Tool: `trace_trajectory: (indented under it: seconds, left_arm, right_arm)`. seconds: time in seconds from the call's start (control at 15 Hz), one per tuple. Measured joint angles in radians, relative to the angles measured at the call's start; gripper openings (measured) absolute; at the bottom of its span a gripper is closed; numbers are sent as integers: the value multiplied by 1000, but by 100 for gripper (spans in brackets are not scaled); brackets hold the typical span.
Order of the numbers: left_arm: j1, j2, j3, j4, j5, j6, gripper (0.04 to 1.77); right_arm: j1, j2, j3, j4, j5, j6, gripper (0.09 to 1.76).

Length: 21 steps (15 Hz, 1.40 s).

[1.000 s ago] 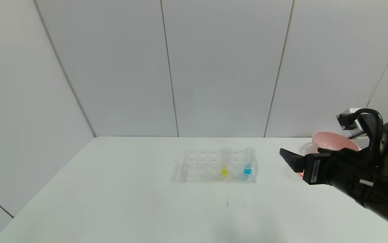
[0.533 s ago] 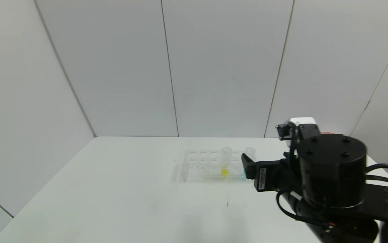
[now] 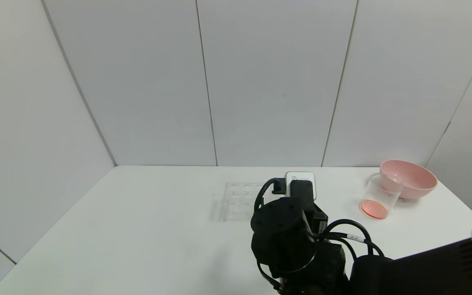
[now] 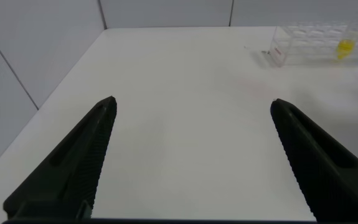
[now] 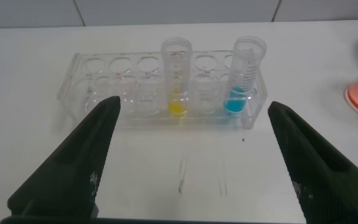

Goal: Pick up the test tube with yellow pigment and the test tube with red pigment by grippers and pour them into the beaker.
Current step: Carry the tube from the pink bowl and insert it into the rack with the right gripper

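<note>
In the right wrist view the test tube with yellow pigment (image 5: pixel 177 78) stands upright in a clear rack (image 5: pixel 104 87). A blue-tipped tube (image 5: pixel 246 73) stands two holes away. My right gripper (image 5: pixel 194 102) is open, fingers spread wide in front of the rack, touching nothing. In the head view the right arm's wrist (image 3: pixel 293 229) covers the tubes and leaves only the rack's left end (image 3: pixel 236 200) showing. The beaker (image 3: pixel 379 196) stands at the right with red-orange liquid in its bottom. The test tube with red pigment is out of view. My left gripper (image 4: pixel 192 101) is open over bare table.
A pink bowl (image 3: pixel 408 178) sits right behind the beaker near the table's back right corner. The white table (image 3: pixel 137 229) meets grey wall panels at the back. The rack (image 4: pixel 315 43) shows far off in the left wrist view.
My right arm has swung from beside the bowl and beaker leftwards to in front of the rack, uncovering the beaker and hiding the tubes in the head view. Its fingers stayed open.
</note>
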<state>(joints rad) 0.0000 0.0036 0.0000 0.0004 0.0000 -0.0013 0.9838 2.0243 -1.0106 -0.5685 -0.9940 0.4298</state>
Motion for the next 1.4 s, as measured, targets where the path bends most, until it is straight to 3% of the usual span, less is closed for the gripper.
trace_trajectory:
  seconds: [0.6,0.93,1.4]
  left_arm:
    - [0,0,0,0,0,0,176]
    - [0,0,0,0,0,0,176]
    - [0,0,0,0,0,0,176]
  right_arm:
    - [-62,193,-164,-11,-15,-21,170]
    - [-101,261,-256,-10,49,-52,170]
    - [-131,335,-319,-14,55,-52,171]
